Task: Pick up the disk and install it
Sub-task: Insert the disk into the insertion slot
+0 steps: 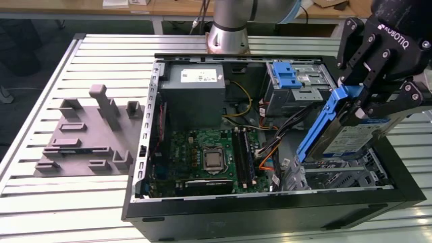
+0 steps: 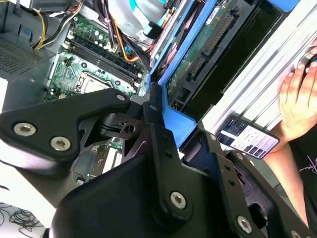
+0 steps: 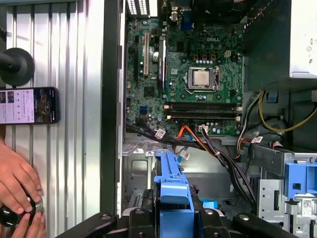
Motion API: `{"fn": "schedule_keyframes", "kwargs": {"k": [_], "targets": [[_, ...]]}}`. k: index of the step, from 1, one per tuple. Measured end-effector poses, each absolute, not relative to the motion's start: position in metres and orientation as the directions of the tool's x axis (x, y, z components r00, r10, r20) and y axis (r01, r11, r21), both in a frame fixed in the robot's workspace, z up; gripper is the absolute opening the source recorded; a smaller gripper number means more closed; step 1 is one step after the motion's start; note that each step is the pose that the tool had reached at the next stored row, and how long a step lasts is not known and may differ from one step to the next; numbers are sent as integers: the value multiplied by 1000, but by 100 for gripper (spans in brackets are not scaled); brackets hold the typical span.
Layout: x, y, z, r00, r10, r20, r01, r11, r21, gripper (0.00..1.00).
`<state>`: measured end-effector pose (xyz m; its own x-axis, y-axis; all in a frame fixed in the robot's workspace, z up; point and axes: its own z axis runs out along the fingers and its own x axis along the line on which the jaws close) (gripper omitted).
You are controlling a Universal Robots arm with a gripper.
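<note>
1. Here, a black gripper holds the disk, clamped tightly onto its upper part, where the blue carrier bracket frames it.
2. In the exterior view, the disk hangs steeply tilted with its white-and-blue label facing the camera. It is above the metal drive cage at the exterior view's right of the open computer case. Its lower end is close to the cage; I cannot tell whether they touch.
3. Inside the case, a green motherboard lies in the middle, with a grey power supply box beyond it and a blue latch on a bay nearby.
4. The second wrist view shows the disk's circuit-board side and connector edge, bordered in blue.
5. The case stands on a slatted metal table. A grey fixture plate lies at the exterior view's left of the case.
6. In the first wrist view, a phone lies on the table outside the case, with a person's hand near it.
</note>
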<state>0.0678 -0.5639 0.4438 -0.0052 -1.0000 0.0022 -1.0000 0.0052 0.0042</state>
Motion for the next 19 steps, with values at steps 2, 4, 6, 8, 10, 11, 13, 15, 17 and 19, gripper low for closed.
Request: {"fn": "schedule_keyframes", "kwargs": {"k": [2, 4, 6, 8, 10, 11, 13, 15, 17, 19], "targets": [[73, -564, 441, -5, -1000, 2, -1000, 5, 4, 36], [74, -564, 440, -5, -1000, 2, -1000, 5, 4, 36], [75, -564, 439, -5, -1000, 2, -1000, 5, 4, 36], [75, -565, 439, -5, -1000, 2, -1000, 5, 4, 36], [76, -565, 438, -5, -1000, 2, -1000, 5, 4, 36], [76, -565, 437, -5, -1000, 2, -1000, 5, 4, 36], [76, -565, 437, -5, -1000, 2, -1000, 5, 4, 36], [76, -566, 436, -5, -1000, 1, -1000, 5, 4, 36], [76, -566, 435, -5, -1000, 1, -1000, 5, 4, 36], [76, -567, 435, -5, -1000, 1, -1000, 5, 4, 36]]}}
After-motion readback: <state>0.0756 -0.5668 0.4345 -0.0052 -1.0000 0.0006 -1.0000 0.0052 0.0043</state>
